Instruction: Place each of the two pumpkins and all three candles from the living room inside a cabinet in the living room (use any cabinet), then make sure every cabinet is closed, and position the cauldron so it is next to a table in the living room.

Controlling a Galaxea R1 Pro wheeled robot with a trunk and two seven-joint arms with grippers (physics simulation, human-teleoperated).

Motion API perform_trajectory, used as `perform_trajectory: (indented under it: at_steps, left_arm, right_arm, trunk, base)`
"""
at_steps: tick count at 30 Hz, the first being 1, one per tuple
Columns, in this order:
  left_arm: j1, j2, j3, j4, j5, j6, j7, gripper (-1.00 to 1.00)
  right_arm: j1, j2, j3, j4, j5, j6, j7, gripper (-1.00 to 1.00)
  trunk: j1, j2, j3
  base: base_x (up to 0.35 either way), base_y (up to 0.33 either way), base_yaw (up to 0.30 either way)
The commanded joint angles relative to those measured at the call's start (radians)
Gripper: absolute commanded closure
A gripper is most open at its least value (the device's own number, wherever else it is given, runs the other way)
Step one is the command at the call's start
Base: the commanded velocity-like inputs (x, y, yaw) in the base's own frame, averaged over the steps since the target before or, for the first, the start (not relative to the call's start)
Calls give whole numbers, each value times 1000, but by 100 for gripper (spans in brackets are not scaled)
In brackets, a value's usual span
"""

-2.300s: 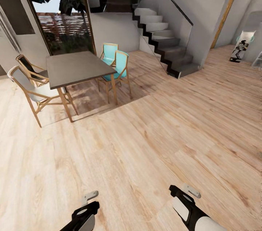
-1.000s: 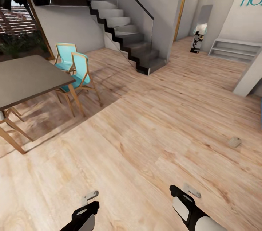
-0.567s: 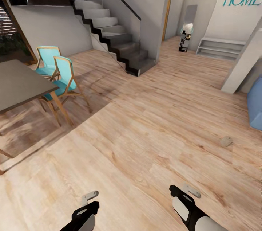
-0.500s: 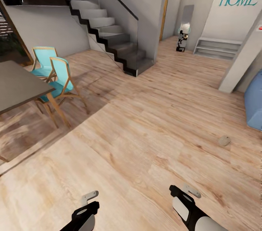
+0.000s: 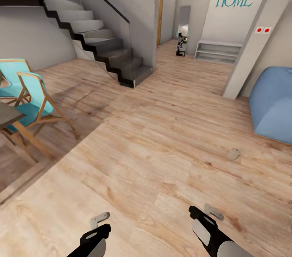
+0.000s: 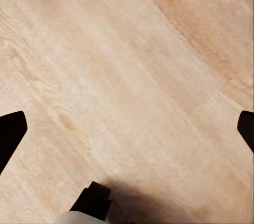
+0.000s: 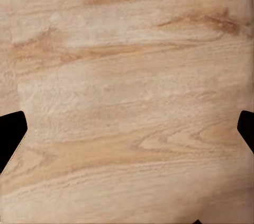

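Observation:
One candle [image 5: 233, 153], a small stubby tan cylinder, lies on the wooden floor ahead and to the right, in front of a blue beanbag. Both arms are held low at the near edge of the head view. My left gripper [image 5: 99, 219] and right gripper [image 5: 212, 211] hang over bare floor, well short of the candle. In the left wrist view the left gripper [image 6: 127, 128] is open, its dark fingertips wide apart with only floorboards between them. The right gripper [image 7: 127, 128] in the right wrist view is open the same way. The pumpkins, cabinet, cauldron and table are out of view.
A blue beanbag [image 5: 272, 103] sits at the right beside a grey pillar [image 5: 251, 46]. A staircase [image 5: 97, 52] rises at the back left. Turquoise chairs [image 5: 28, 99] and a dining-table corner [image 5: 6, 115] stand at the left. A hallway with a low shelf [image 5: 217, 51] lies ahead.
The camera has swung right: staircase, chairs and dining table slid left, while the beanbag and the candle on the floor came into view. Both arms keep the same pose.

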Motion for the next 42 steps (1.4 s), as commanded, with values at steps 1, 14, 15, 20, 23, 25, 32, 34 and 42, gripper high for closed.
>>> perform_trajectory:
  at_steps: [1, 14, 15, 20, 23, 25, 32, 34, 42]
  left_arm:
    - [0, 1, -8, -2, 7, 0, 8, -100]
    - [0, 1, -8, -2, 7, 0, 8, -100]
    - [0, 1, -8, -2, 7, 0, 8, -100]
    - [0, 1, -8, -2, 7, 0, 8, -100]
    - [0, 1, -8, -2, 7, 0, 8, -100]
    - [0, 1, -8, -2, 7, 0, 8, -100]
    - [0, 1, -9, -2, 7, 0, 8, -100]
    - [0, 1, -9, -2, 7, 0, 8, -100]
    - [0, 1, -8, -2, 7, 0, 8, -100]
  right_arm:
    - [-1, 0, 8, 1, -11, -6, -4, -100]
    - [-1, 0, 8, 0, -11, -6, -4, -100]
    - [-1, 0, 8, 0, -11, -6, -4, -100]
    - [-1, 0, 8, 0, -11, -7, -4, -100]
    - [-1, 0, 8, 0, -11, -7, -4, -100]
    - [-1, 1, 8, 0, -11, -7, -4, -100]
    - [-1, 1, 8, 0, -11, -7, -4, -100]
    - [-1, 2, 8, 0, -11, -7, -4, -100]
    - [-1, 2, 8, 0, -11, -7, -4, -100]
  trunk:
    - [1, 0, -1]
    - [1, 0, 3]
    - [1, 0, 3]
    - [1, 0, 7]
    - [1, 0, 9]
    - [1, 0, 11]
    - [1, 0, 17]
    - [1, 0, 19]
    - [1, 0, 28]
  base:
    - [326, 0, -283]
    - [326, 0, -283]
    - [326, 0, -283]
    - [326, 0, -279]
    - [326, 0, -265]
    - [326, 0, -259]
    - [326, 0, -255]
    - [326, 0, -251]
    - [326, 0, -246]
